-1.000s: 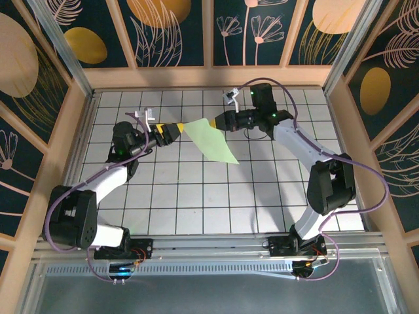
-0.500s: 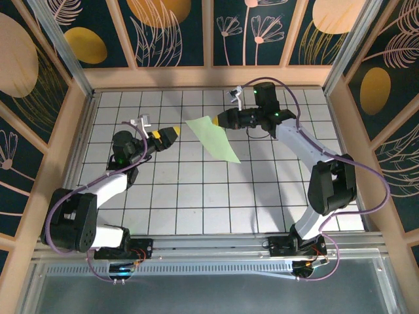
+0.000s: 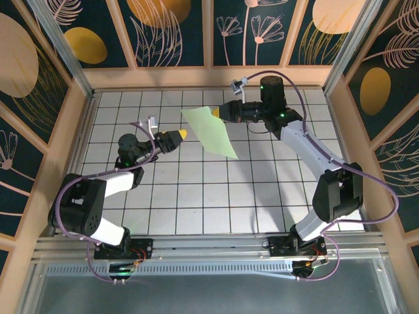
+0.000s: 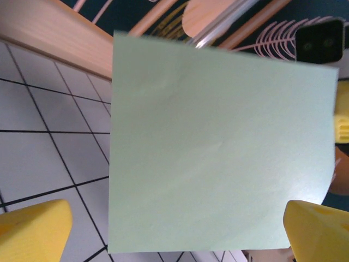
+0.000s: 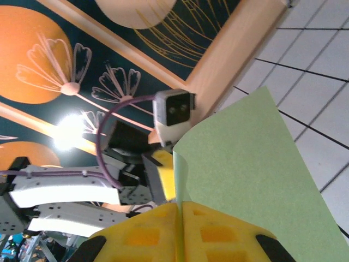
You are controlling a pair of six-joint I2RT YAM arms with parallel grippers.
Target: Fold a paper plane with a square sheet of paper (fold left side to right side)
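Right claw holds square sheet of paper over grid tiles.

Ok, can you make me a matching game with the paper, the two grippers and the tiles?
Things:
1. paper
2. left gripper
3. right gripper
4. tiles

States:
A. open
B. white with dark lines
C. pale green, up in the air
D. shut on the paper

Pairs: 1-C, 2-A, 3-D, 4-B
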